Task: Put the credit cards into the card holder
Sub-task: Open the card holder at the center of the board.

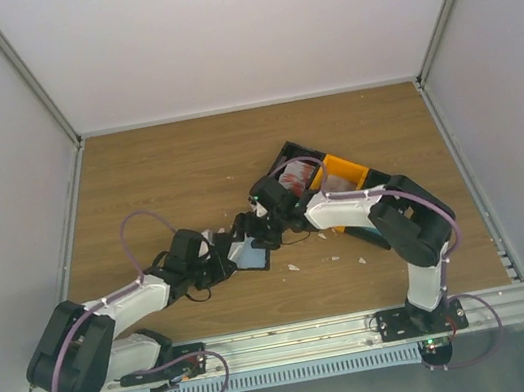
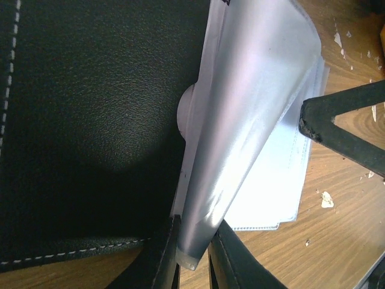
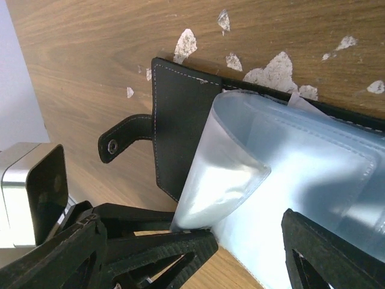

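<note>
The card holder (image 1: 252,255) lies open on the wood, its black cover (image 2: 90,120) flat and its snap strap (image 3: 123,137) sticking out. My left gripper (image 2: 194,256) is shut on the corner of one pale blue-grey pocket sleeve (image 2: 252,120), lifting it off the other pockets (image 3: 325,174). Its fingers (image 3: 180,247) show low in the right wrist view. My right gripper (image 3: 195,259) stands open just over the pockets with nothing in it; one of its fingers (image 2: 343,129) shows in the left wrist view. A white-and-red credit card (image 1: 294,178) lies in the tray behind.
A black tray (image 1: 285,154) and an orange tray (image 1: 348,166) stand at the back right, just behind my right gripper (image 1: 264,218). Small white torn scraps (image 1: 293,267) dot the wood near the holder. Both forearms cross the middle of the table.
</note>
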`<state>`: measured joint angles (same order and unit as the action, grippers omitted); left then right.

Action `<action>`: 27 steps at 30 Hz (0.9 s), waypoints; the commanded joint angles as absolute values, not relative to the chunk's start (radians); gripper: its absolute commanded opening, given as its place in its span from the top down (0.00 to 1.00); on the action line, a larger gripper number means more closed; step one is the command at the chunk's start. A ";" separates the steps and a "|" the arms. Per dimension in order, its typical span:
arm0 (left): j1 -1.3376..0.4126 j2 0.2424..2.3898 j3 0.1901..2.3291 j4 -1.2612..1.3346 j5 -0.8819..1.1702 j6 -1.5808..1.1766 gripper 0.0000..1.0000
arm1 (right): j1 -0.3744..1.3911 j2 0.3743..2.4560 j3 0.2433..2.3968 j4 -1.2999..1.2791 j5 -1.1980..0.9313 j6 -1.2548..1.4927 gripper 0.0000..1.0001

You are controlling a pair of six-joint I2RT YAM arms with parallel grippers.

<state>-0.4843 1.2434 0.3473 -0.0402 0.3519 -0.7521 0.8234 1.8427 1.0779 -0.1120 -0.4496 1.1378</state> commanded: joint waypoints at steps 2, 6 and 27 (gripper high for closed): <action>-0.473 1.220 0.333 -0.076 0.282 -0.755 0.80 | 0.811 1.891 1.114 -0.100 -0.508 1.094 0.21; -0.471 1.198 0.340 -0.098 0.287 -0.746 0.78 | 0.810 1.926 1.152 -0.071 -0.546 1.064 0.22; -0.472 0.900 0.422 -0.434 0.056 -0.812 0.63 | 0.819 2.139 1.394 -0.087 -0.635 0.981 0.22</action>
